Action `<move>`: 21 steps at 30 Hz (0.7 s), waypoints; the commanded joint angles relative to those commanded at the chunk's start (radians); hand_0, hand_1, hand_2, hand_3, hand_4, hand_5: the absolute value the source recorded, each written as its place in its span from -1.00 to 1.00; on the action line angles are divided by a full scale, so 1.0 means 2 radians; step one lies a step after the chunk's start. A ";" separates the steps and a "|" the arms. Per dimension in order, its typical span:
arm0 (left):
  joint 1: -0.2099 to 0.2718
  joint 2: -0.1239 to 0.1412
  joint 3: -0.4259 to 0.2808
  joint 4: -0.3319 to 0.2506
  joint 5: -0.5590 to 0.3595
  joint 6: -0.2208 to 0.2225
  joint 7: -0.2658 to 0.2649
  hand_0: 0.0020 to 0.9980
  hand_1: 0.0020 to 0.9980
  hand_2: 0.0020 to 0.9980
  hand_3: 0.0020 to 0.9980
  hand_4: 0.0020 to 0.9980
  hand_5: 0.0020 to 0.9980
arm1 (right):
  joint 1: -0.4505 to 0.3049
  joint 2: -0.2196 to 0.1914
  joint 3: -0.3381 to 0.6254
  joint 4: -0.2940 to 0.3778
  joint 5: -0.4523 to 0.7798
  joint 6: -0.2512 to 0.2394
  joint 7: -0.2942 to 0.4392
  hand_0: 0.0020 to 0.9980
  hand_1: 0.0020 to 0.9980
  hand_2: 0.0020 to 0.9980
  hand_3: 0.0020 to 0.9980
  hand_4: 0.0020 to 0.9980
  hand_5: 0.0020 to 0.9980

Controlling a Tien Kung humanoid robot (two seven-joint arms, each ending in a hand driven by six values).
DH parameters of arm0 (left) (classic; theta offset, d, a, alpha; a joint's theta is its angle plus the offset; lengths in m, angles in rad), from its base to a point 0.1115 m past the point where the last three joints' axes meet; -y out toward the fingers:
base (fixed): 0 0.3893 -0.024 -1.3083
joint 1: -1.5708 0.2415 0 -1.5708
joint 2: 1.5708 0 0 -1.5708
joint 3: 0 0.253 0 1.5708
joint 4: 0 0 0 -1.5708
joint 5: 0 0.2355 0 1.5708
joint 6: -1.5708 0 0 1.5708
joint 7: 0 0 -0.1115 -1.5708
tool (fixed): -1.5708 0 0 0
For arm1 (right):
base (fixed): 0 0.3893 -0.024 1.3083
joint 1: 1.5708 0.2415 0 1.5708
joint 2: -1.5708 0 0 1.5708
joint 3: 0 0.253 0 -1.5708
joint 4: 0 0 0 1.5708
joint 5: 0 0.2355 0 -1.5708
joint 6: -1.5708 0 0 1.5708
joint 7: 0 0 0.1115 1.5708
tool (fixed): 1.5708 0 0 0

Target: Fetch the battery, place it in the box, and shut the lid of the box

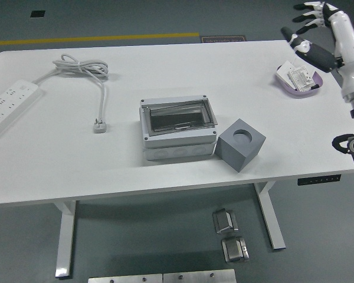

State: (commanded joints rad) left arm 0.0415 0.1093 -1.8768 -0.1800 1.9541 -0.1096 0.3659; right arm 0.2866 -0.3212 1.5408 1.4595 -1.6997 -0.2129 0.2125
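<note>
Open tabletop is lying around the closed grey box (178,128), with only a grey cube (241,144) crowding just beside its right. A power strip (9,106) and cable (93,79) are occupying the left side, a purple tray (299,78) the far right.
</note>
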 joint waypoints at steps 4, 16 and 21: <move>-0.003 0.001 0.001 0.000 0.002 0.000 -0.004 0.24 0.27 0.09 0.27 0.38 -0.79 | -0.022 -0.007 -0.012 -0.022 0.041 -0.041 0.017 0.27 0.16 0.24 0.27 0.35 -0.03; -0.003 0.004 0.021 0.000 -0.013 0.000 -0.016 0.24 0.27 0.07 0.27 0.39 -0.79 | -0.072 -0.028 -0.034 -0.035 0.189 -0.021 0.061 0.39 0.45 0.51 0.39 0.42 0.01; -0.004 0.004 0.027 0.000 -0.021 -0.001 -0.022 0.24 0.25 0.02 0.27 0.39 -0.79 | -0.076 -0.021 -0.051 -0.024 0.259 0.006 0.070 0.49 0.50 0.61 0.65 0.57 0.22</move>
State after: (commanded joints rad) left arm 0.0342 0.1173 -1.8224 -0.1800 1.9120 -0.1114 0.3218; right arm 0.1340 -0.3623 1.4398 1.4114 -1.1826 -0.2013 0.3525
